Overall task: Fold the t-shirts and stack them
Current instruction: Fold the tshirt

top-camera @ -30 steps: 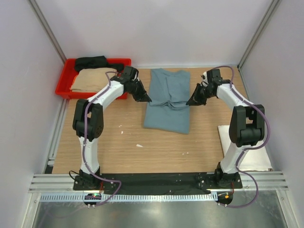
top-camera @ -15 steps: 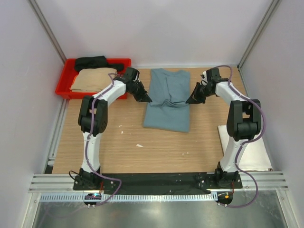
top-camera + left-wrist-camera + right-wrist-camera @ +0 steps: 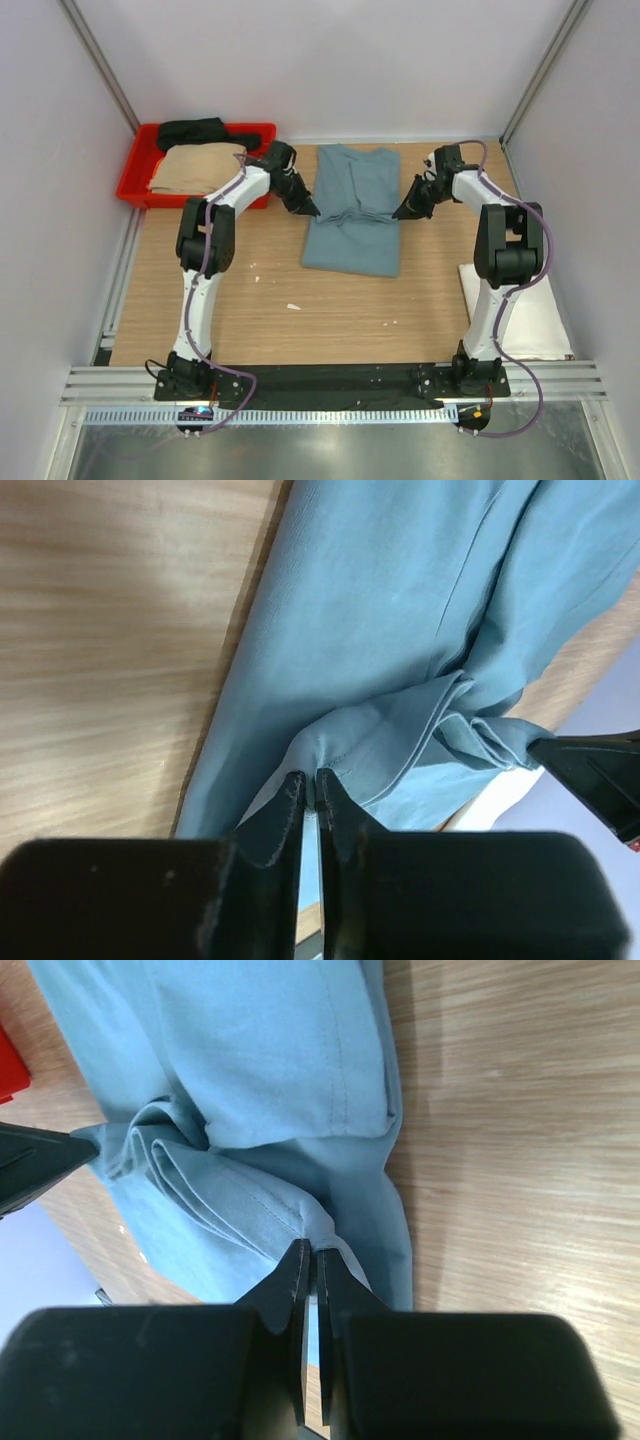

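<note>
Elbows of both arms have drawn in and stand more upright than a second ago, while the gripper tips have barely shifted, each edging slightly toward the far side. The left gripper is at the left edge of the teal-blue t-shirt, and the right gripper is at its right edge. The shirt lies lengthwise in the middle of the worktop, bunched into pleats across its middle between the two tips. In the wrist views both pairs of jaws are clenched on a pinch of its cloth, the left on a gathered fold, the right on the layered hem edge. At the far left a red tray holds the tan t-shirt with the black t-shirt behind it. The white t-shirt lies at the right edge, partly behind the right arm.
</note>
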Available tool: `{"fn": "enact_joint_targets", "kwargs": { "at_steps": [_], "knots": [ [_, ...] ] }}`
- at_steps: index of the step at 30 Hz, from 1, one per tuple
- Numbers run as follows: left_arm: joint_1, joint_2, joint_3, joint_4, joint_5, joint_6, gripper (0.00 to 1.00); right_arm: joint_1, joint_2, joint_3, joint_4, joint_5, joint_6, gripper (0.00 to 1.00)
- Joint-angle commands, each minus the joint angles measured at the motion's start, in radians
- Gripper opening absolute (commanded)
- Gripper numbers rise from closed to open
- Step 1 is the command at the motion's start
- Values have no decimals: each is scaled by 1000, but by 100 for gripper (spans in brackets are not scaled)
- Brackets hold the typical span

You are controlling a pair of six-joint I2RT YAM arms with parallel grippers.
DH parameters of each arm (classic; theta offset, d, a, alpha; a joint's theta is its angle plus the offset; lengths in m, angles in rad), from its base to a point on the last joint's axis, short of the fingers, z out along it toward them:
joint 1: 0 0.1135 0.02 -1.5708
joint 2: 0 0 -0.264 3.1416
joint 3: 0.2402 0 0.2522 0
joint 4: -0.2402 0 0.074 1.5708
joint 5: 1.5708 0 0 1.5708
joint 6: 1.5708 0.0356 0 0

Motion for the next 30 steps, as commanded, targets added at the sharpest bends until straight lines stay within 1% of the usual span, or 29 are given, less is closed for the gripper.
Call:
{"fn": "enact_joint_targets", "kwargs": {
  "at_steps": [1, 2, 3, 4, 5, 6, 7, 9, 10, 11, 12, 13, 14, 15, 16, 17, 18, 19, 20, 21, 23, 25, 27, 28, 30],
  "knots": [
    [6, 23, 100, -69, -31, 51, 10, -7, 15, 62, 13, 31, 3, 9],
    [6, 25, 121, -121, -60, 65, 23, -7, 20, 67, 10, 40, 2, 13],
    [6, 19, 144, -143, -85, 97, 28, -9, 32, 88, 10, 49, -4, 16],
    [4, 9, 184, -169, -162, 112, 34, -9, 36, 105, -14, 107, -26, 24],
    [3, -7, 201, -204, -195, 128, 41, -9, 41, 123, -31, 141, -38, 27],
    [1, -47, 206, -210, -226, 160, 44, -9, 41, 172, -57, 185, -56, 29],
    [0, -75, 210, -216, -261, 174, 46, -6, 33, 194, -114, 269, -72, 33],
    [-6, -142, 201, -224, -275, 210, 47, 0, -23, 205, -139, 340, -108, 40],
    [-12, -164, 162, -223, -257, 217, 47, 14, -51, 194, -146, 356, -119, 43],
    [-17, -184, 129, -210, -234, 221, 42, 22, -74, 180, -145, 345, -125, 44],
    [-23, -236, 79, -185, -214, 220, 39, 34, -97, 135, -136, 335, -119, 45],
    [-38, -253, 34, -137, -191, 212, 36, 49, -149, 105, -95, 318, -107, 46],
    [-48, -271, -48, -112, -156, 214, 32, 74, -170, 69, -59, 278, -69, 46],
    [-57, -282, -81, -85, -139, 214, 30, 88, -196, -6, -17, 258, -46, 47],
    [-74, -291, -105, -53, -131, 211, 28, 100, -215, -46, 76, 243, -24, 47],
    [-77, -291, -144, -42, -99, 202, 24, 118, -239, -82, 124, 224, 6, 47],
    [-80, -290, -158, -28, -79, 192, 21, 120, -240, -143, 172, 151, 64, 45],
    [-86, -291, -179, 3, -64, 177, 19, 120, -238, -166, 245, 119, 100, 43],
    [-88, -293, -196, 15, -48, 175, 18, 122, -220, -179, 257, 88, 117, 42],
    [-91, -297, -230, 29, -40, 177, 18, 125, -212, -183, 260, 45, 118, 39],
    [-94, -302, -257, 58, -30, 183, 16, 129, -203, -196, 266, 11, 111, 35],
    [-95, -301, -303, 81, 15, 183, 14, 128, -206, -217, 260, -36, 88, 28],
    [-95, -304, -342, 90, 35, 182, 11, 134, -206, -234, 242, -70, 65, 26],
    [-98, -310, -389, 104, 36, 182, 10, 138, -206, -242, 237, -116, 44, 24],
    [-100, -342, -437, 124, 33, 188, 10, 157, -204, -267, 245, -171, 36, 21]
  ]
}}
